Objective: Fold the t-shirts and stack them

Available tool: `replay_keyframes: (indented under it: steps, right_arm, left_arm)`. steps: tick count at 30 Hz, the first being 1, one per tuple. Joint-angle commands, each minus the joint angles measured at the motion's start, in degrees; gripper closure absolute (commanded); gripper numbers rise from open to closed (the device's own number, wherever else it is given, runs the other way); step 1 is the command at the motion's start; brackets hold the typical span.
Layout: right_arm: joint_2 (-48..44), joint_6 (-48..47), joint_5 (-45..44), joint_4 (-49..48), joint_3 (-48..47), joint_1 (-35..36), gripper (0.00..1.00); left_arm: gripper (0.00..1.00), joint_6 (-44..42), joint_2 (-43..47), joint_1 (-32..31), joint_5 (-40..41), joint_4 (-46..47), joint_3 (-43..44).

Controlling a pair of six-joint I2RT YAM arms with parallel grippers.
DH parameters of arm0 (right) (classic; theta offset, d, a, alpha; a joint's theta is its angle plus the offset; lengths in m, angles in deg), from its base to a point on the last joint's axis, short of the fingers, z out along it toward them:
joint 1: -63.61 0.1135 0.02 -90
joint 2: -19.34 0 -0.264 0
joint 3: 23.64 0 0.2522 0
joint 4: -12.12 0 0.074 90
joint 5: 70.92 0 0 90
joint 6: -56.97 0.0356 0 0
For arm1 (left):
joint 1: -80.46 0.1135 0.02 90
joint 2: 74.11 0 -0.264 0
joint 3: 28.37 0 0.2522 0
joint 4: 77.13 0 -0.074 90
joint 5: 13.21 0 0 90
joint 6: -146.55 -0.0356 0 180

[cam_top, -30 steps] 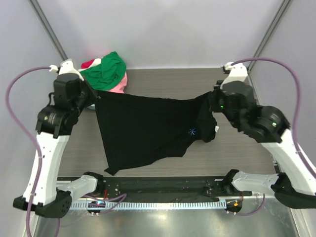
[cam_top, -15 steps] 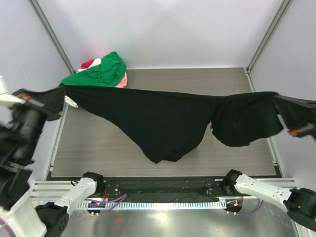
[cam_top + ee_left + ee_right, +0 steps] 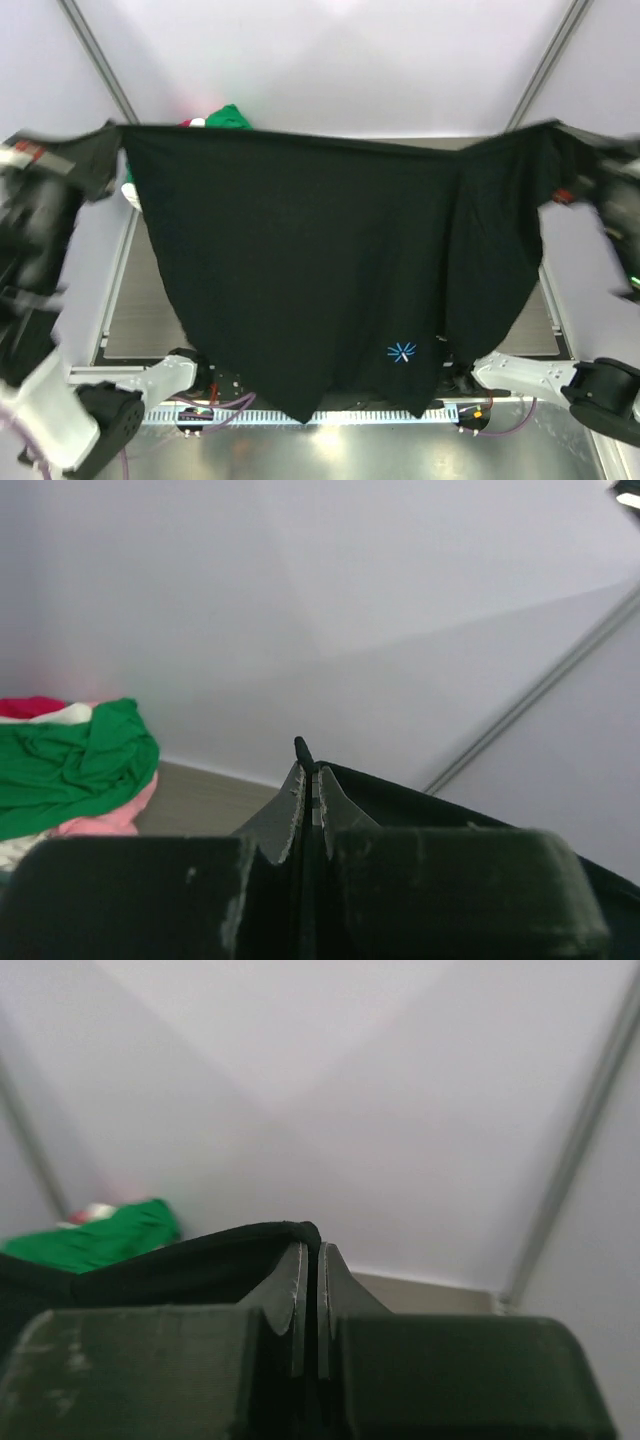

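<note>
- Bases [image 3: 150,385]: both arm mounts sit at the near edge. The lowest point of the cloth hangs in front of them in the top view.
- Logo [image 3: 401,352]: a small blue starburst, low and right of centre on the cloth.
- Black shirt [image 3: 300,270]: held up in the air and spread wide between the two arms. Its top edge is pulled nearly straight from left to right and its lower edge hangs in two points (it hides most of the table from above).
- Left gripper [image 3: 309,780]: fingers pressed together on the shirt's upper left corner, with a thin fold of black cloth pinched between them.
- Right gripper [image 3: 309,1255]: fingers likewise clamped on the upper right corner, where the black hem curls over the tips.
- Table [image 3: 140,310]: grey wood-grain strips show at left and right, below the cloth.
- Far left corner: a loose pile with the green shirt [image 3: 70,765] on top, a pink shirt [image 3: 112,815] under its near edge, and a red shirt [image 3: 30,707] and a white shirt [image 3: 62,716] behind it.
</note>
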Motion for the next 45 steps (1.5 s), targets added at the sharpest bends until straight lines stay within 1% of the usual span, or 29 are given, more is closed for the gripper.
replay_keyframes:
  steps: [1, 2, 3, 4, 6, 7, 9, 10, 11, 12, 13, 14, 15, 16, 17, 18, 19, 20, 22, 23, 25, 26, 28, 29, 31, 33, 40, 43, 45]
  right_arm:
    - [7.7, -18.7, -27.6, -18.3, 10.1, 2.3, 0.99]
    - [9.8, -21.8, -28.3, -22.8, 16.2, 1.9, 0.99]
    - [11.3, -22.8, -25.5, -26.2, 17.8, -0.1, 0.99]
    - [13.3, -20.7, -22.4, -27.4, 18.5, -8.0, 0.99]
    - [21.1, -16.5, -14.2, -27.5, 20.0, -16.1, 0.99]
    - [25.2, -13.4, -12.0, -28.8, 20.5, -22.5, 0.99]
    - [39.6, -10.5, -10.9, -29.8, 17.8, -26.4, 0.99]
    - [46.0, -2.4, -13.5, -25.6, 13.3, -28.6, 0.98]
    - [53.0, 2.3, -11.5, -18.3, -4.8, -31.7, 0.67]
    - [66.7, 6.0, -9.2, -7.1, -13.7, -32.7, 0.52]
    - [68.2, 11.8, -4.3, -6.4, -16.0, -32.8, 0.41]
    - [68.9, 13.0, -3.7, -6.2, -15.2, -32.9, 0.18]
    - [68.4, 14.0, -4.3, -5.8, -13.9, -31.8, 0.03]
    - [67.4, 14.6, -4.6, -6.7, -11.8, -31.5, 0.01]
    - [66.2, 16.0, -3.7, -7.5, -6.5, -31.4, 0.00]
    - [65.1, 16.8, -3.3, -8.3, -3.8, -31.6, 0.00]
    - [62.1, 17.4, -3.2, -8.5, -1.1, -31.6, 0.00]
    - [60.6, 18.9, -3.2, -8.6, 4.7, -31.7, 0.00]
    - [54.6, 21.0, -1.5, -10.5, 11.8, -32.2, 0.01]
    - [52.3, 21.8, -0.2, -11.8, 19.7, -32.4, 0.00]
    - [46.9, 24.1, 4.3, -16.7, 30.9, -33.6, 0.00]
    - [45.9, 25.1, 6.0, -18.1, 33.7, -34.5, 0.00]
    - [44.7, 28.2, 13.7, -20.9, 39.0, -37.9, 0.01]
    - [44.8, 29.1, 16.4, -21.5, 39.9, -39.1, 0.01]
    - [45.5, 31.0, 23.8, -22.9, 40.8, -42.5, 0.02]
    - [47.6, 31.5, 27.5, -23.7, 40.1, -43.9, 0.02]
    - [57.2, 32.6, 37.0, -24.2, 34.7, -48.4, 0.05]
    - [61.9, 33.5, 40.9, -24.7, 33.2, -48.5, 0.06]
    - [64.7, 33.9, 40.4, -24.9, 32.7, -48.6, 0.08]
  left_arm:
    - [1.00, -0.3, -11.2, 0.5, 8.3, -1.9, -3.3]
    - [1.00, 0.1, -13.1, 0.4, 9.3, -2.4, -4.3]
    - [1.00, 0.9, -17.0, 0.5, 10.0, -2.9, -7.2]
    - [1.00, 1.4, -18.9, 1.0, 10.6, -2.8, -8.9]
    - [1.00, 3.9, -22.8, 3.9, 10.2, -2.1, -14.6]
    - [1.00, 4.5, -27.1, 5.1, 9.7, -1.8, -16.4]
    - [1.00, 7.3, -33.1, 9.5, 7.4, -1.7, -18.2]
    - [1.00, 8.0, -40.3, 10.9, 6.3, -2.6, -16.8]
    - [0.96, 8.1, -43.9, 12.0, 2.3, -5.3, -15.3]
    - [0.80, 7.7, -47.2, 13.4, 1.0, -7.6, -12.7]
    - [0.74, 5.8, -52.8, 13.6, -0.1, -10.0, -8.2]
    - [0.67, 4.9, -53.9, 13.6, -0.3, -11.9, -7.1]
    - [0.56, 4.1, -53.7, 13.6, -0.3, -12.4, -7.8]
    - [0.49, 3.2, -52.4, 13.6, -0.3, -11.0, -9.7]
    - [0.43, 3.0, -47.9, 13.6, -0.3, -6.7, -16.7]
    - [0.37, 3.0, -45.5, 13.6, -0.2, -4.6, -20.3]
    - [0.36, 3.2, -43.2, 13.6, -0.3, -2.7, -24.2]
    - [0.35, 3.2, -38.6, 13.4, -0.9, 0.2, -30.1]
    - [0.35, 3.3, -34.6, 12.9, -1.2, 1.8, -36.0]
    - [0.35, 3.9, -33.0, 12.2, -1.1, 3.1, -41.2]
    - [0.35, 4.8, -28.6, 9.3, -1.3, 5.5, -46.1]
    - [0.35, 6.0, -27.4, 6.6, -1.3, 6.2, -50.8]
    - [0.35, 7.3, -24.9, 3.3, -1.7, 8.5, -55.3]
    - [0.35, 9.2, -24.2, 0.1, -1.7, 9.1, -59.1]
    - [0.35, 10.8, -23.3, -2.8, -3.7, 12.7, -63.1]
    - [0.35, 13.7, -23.2, -5.9, -5.1, 15.6, -67.8]
    - [0.41, 21.6, -28.4, -18.2, -7.3, 23.8, -75.3]
    - [0.42, 23.5, -30.4, -20.1, -8.0, 27.4, -78.2]
    - [0.43, 23.7, -31.8, -20.3, -8.0, 28.5, -79.6]
